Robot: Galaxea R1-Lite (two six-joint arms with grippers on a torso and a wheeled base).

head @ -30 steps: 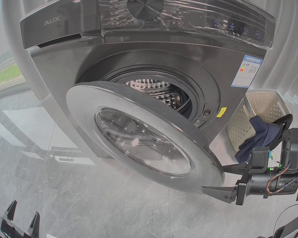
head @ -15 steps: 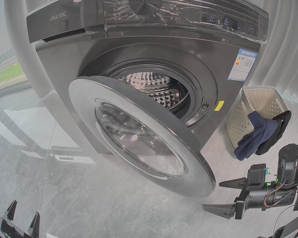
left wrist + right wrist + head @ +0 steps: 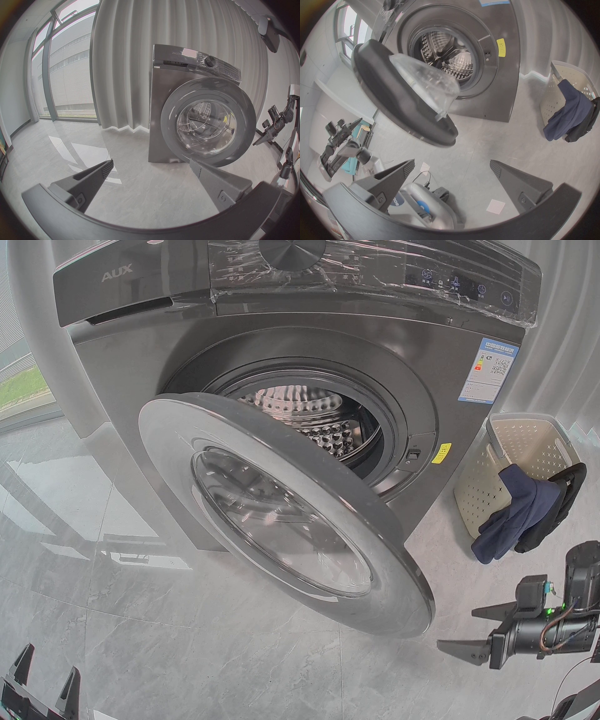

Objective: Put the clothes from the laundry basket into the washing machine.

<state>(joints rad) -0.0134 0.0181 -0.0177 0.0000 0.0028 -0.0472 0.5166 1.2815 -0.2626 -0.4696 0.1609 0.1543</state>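
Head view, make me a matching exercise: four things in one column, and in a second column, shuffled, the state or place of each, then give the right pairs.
Column one
1. round grey washing machine door with a glass window
2. navy blue cloth garment
3. cream perforated plastic laundry basket
4. right claw

Column two
A. standing on the grey tiled floor
B. open and empty, above the floor
C. swung partly open
D. draped over the basket's rim

Pairs: 1-C, 2-D, 3-A, 4-B

Grey washing machine (image 3: 156,371), cream laundry basket (image 3: 531,440), navy and black clothes (image 3: 525,509)
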